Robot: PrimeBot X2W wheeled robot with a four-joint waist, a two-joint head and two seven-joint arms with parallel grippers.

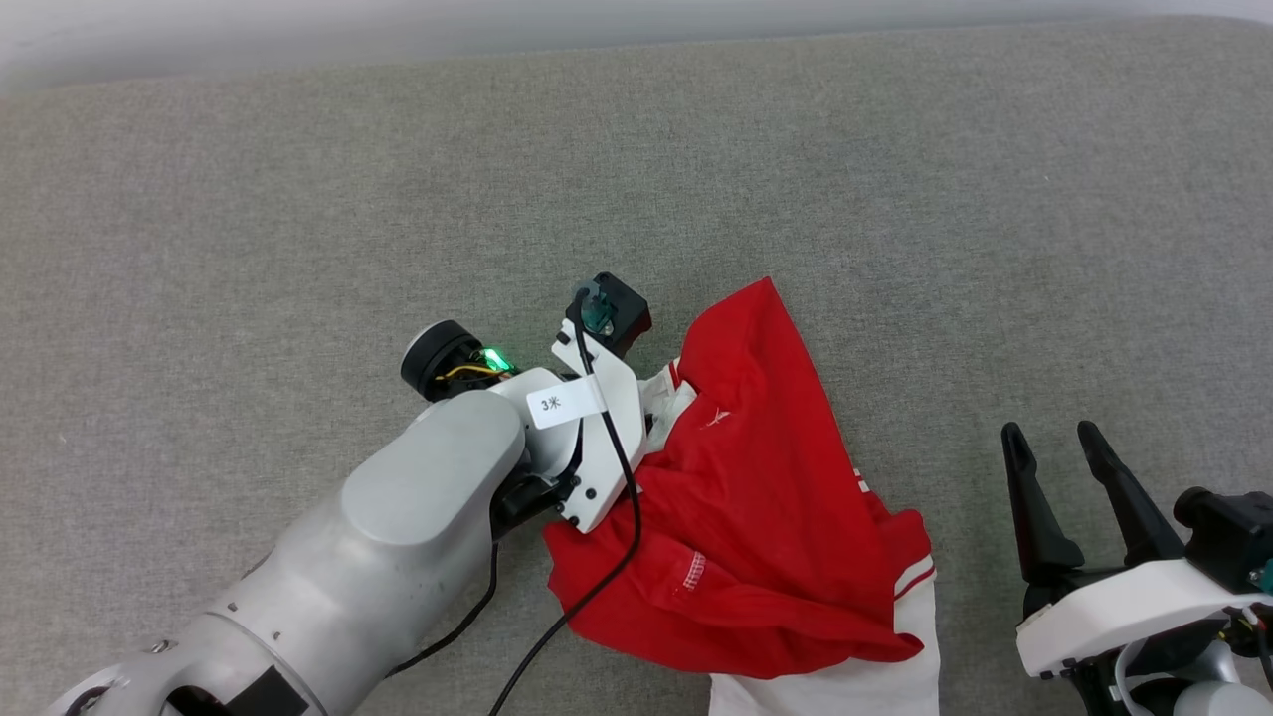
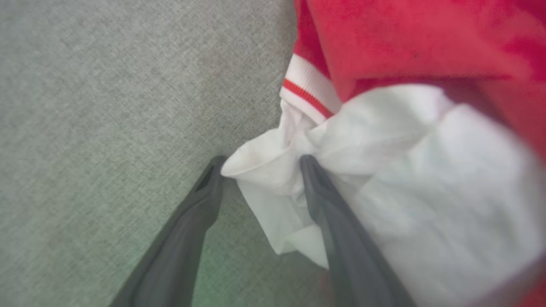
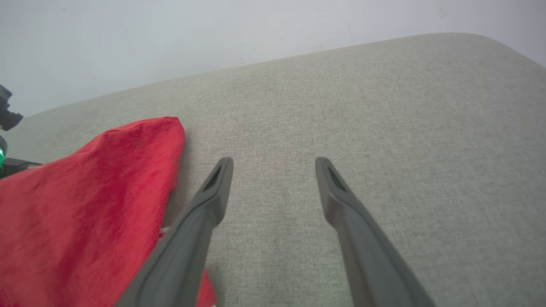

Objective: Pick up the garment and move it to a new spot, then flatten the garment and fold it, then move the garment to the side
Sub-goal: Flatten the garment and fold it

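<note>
Straddling a bunched fold of the white sleeve [image 2: 273, 187], my left gripper [image 2: 261, 164] is standing with its two dark fingers wide apart. The fold is lying between them, resting against the inner side of one finger and meeting the tip of the other, and the fingers are not pressing together on it. Just above the fold, a white band with a red stripe [image 2: 305, 91] is showing at the edge of the red cloth.

I am seeing the garment [image 1: 766, 477] lying crumpled in a heap on the grey fabric surface [image 1: 298, 199], between my two arms, with my left wrist covering its left edge and a white part running off the bottom of the head view.

My right gripper [image 1: 1051, 438] is sitting near the garment's right side, fingers spread wide and holding nothing, pointing out over bare grey fabric.
</note>
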